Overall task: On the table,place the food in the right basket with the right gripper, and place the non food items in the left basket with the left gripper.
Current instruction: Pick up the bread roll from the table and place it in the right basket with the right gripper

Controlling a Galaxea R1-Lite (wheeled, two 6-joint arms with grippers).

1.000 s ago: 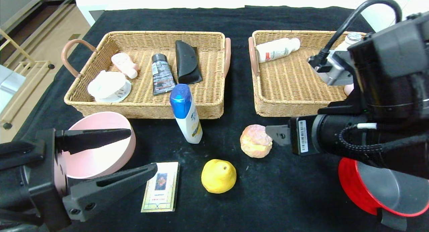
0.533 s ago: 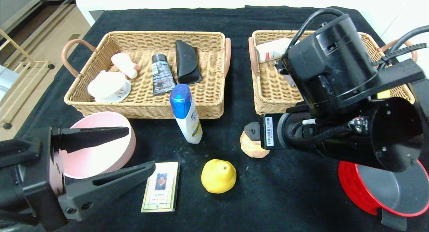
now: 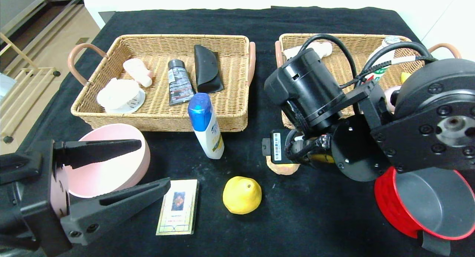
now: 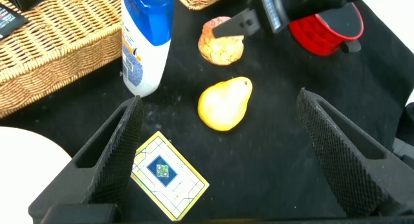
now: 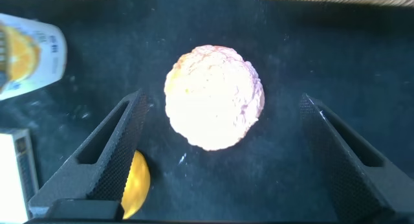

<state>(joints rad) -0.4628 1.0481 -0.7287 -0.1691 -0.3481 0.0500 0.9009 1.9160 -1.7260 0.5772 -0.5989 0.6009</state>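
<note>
Black cloth covers the whole worktop (image 3: pixel 259 227), with pale floor and a bit of shelving off to the robot's left. Nearest the camera on the left, the left gripper (image 3: pixel 148 166) hangs low over the front edge with its fingers spread wide and nothing between them. A pink bowl (image 3: pixel 111 171) sits just behind it and a small card box (image 3: pixel 178 207) lies flat right by the lower fingertip. Front right there's a red pot (image 3: pixel 423 205), partly tucked under the right arm.

Bit further in, a yellow pear (image 3: pixel 242 194) lies on the cloth near the middle, touching nothing. Just past it is the pinkish bread roll (image 5: pixel 213 98), mostly hidden in the head view by the right arm. The right gripper (image 5: pixel 220 130) is directly above that roll, fingers wide apart on either side of it, not touching it as far as I can see. A white bottle with a blue cap (image 3: pixel 205 125) stands upright to the left of the roll, just in front of the left basket.

At the back, the left basket (image 3: pixel 159 117) holds a white round thing, a small pink bottle, a dark tube (image 3: pixel 180 82) and a black case (image 3: pixel 207 69). The right basket (image 3: pixel 293 117) sits well apart to its right, with a couple of bottles (image 3: pixel 382 52) poking out behind the arm.
</note>
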